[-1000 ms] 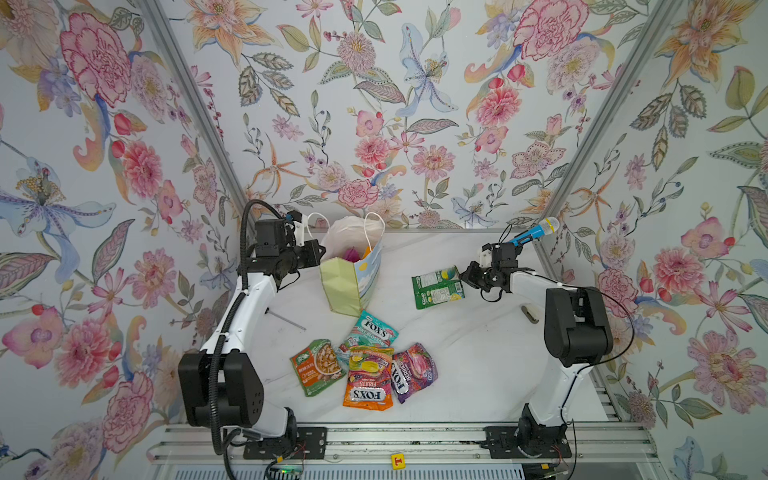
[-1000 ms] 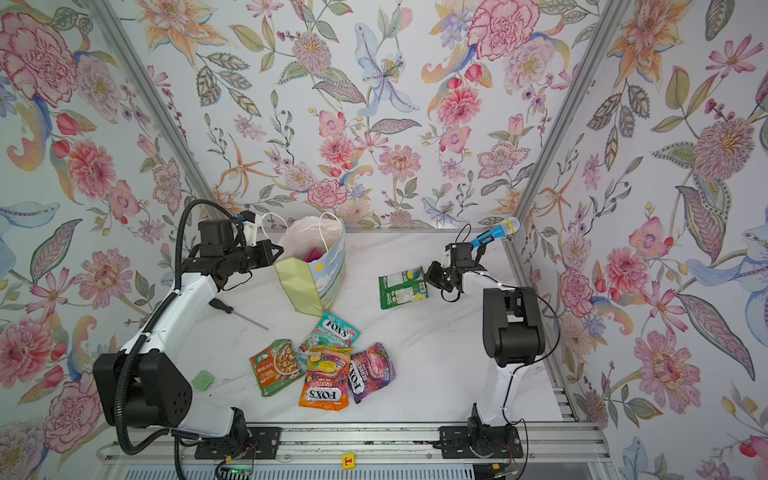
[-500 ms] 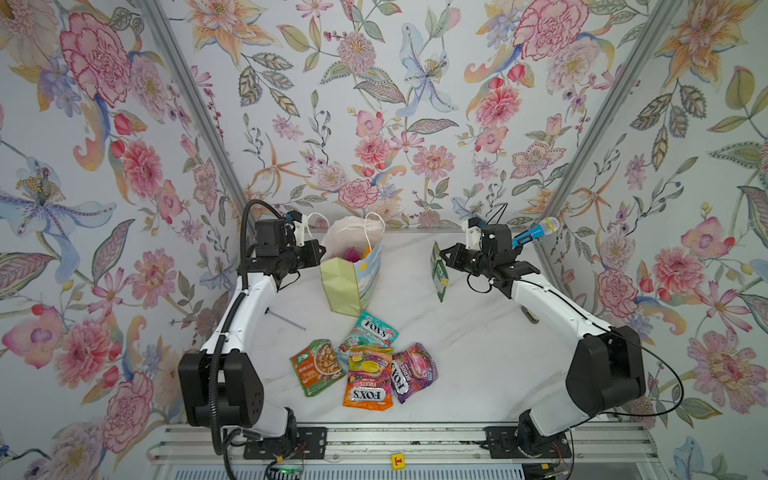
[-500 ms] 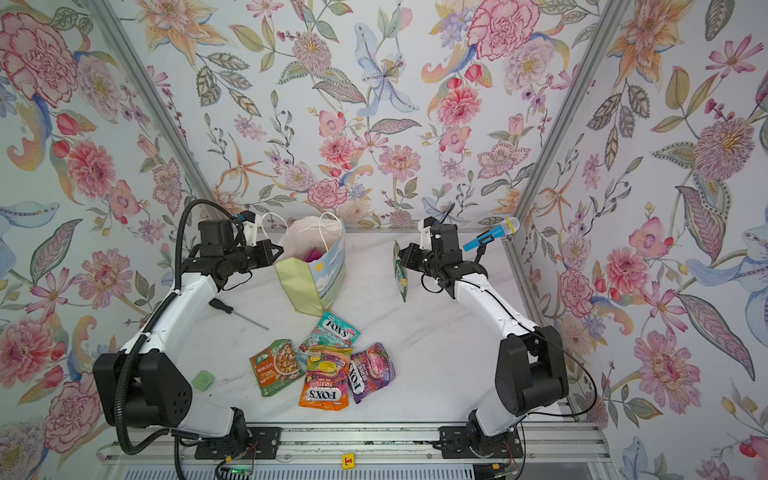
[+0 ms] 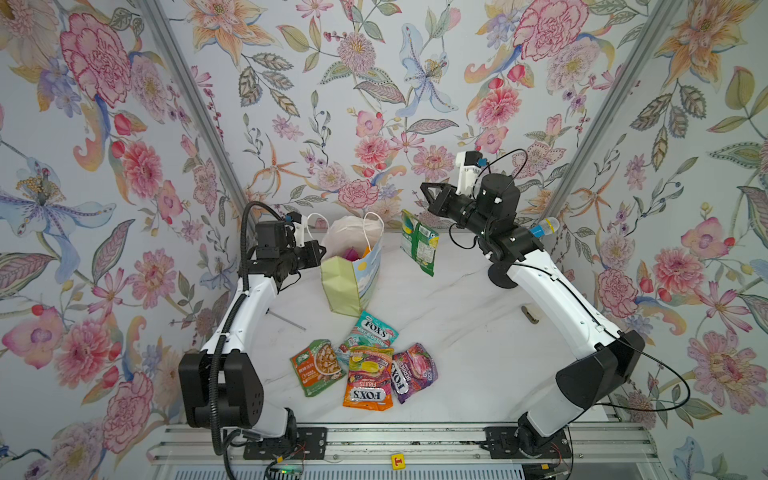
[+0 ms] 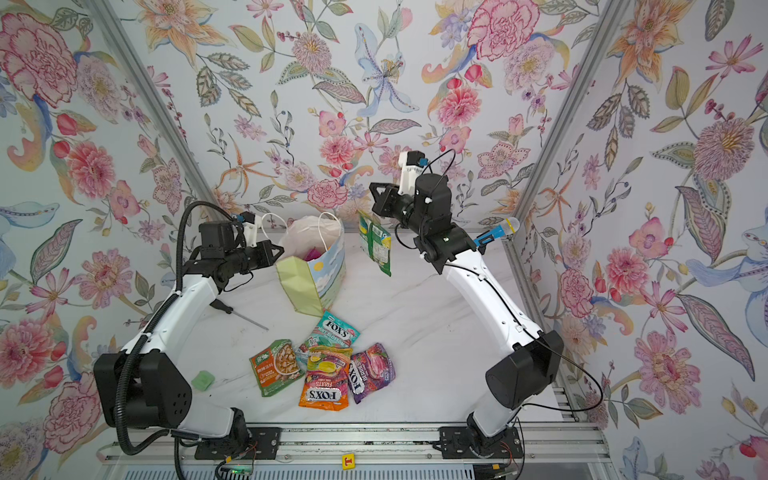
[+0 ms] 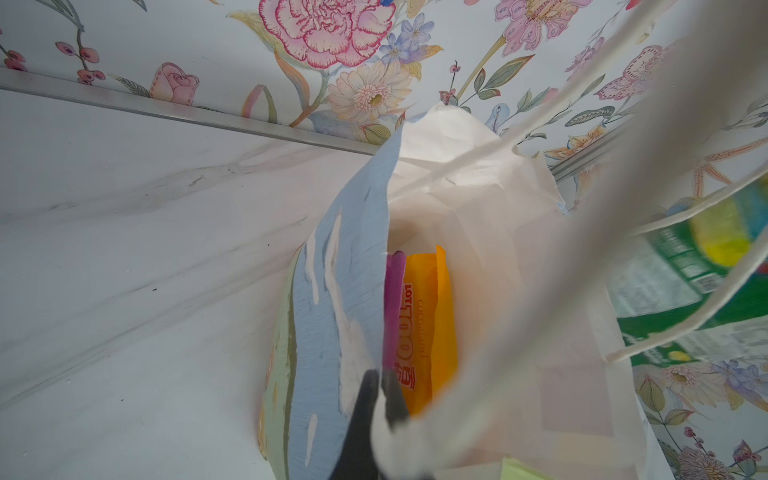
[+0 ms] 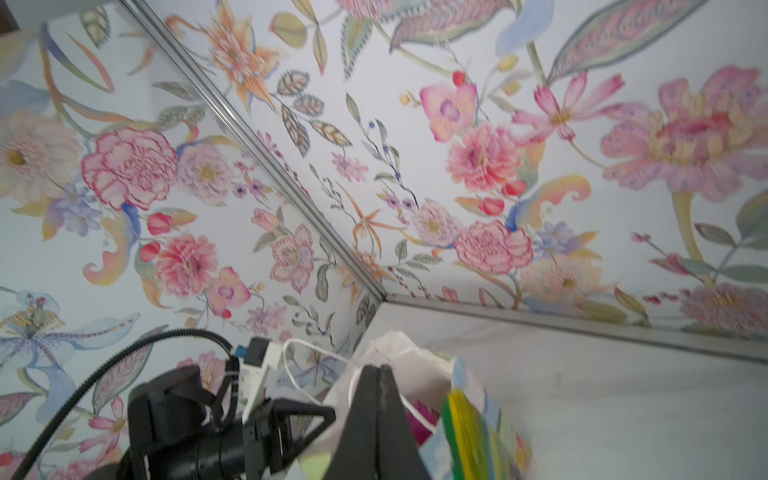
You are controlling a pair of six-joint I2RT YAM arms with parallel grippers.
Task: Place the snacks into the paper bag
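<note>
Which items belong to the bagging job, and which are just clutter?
Job: landscape-print paper bag; green packet in mid-air; teal FOX'S packet; orange FOX'S packet; purple FOX'S packet; green-orange nut pouch.
Clutter: black-handled screwdriver; blue toy microphone; small green pad.

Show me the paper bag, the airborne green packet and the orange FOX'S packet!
Paper bag [image 5: 338,286]: in a top view, pale green side.
Green packet [image 5: 419,248]: in a top view, middle.
Orange packet [image 5: 368,382]: in a top view, middle.

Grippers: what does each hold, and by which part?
Right gripper holds nothing. Left gripper pinches the paper bag at its rim, near a rope handle.
</note>
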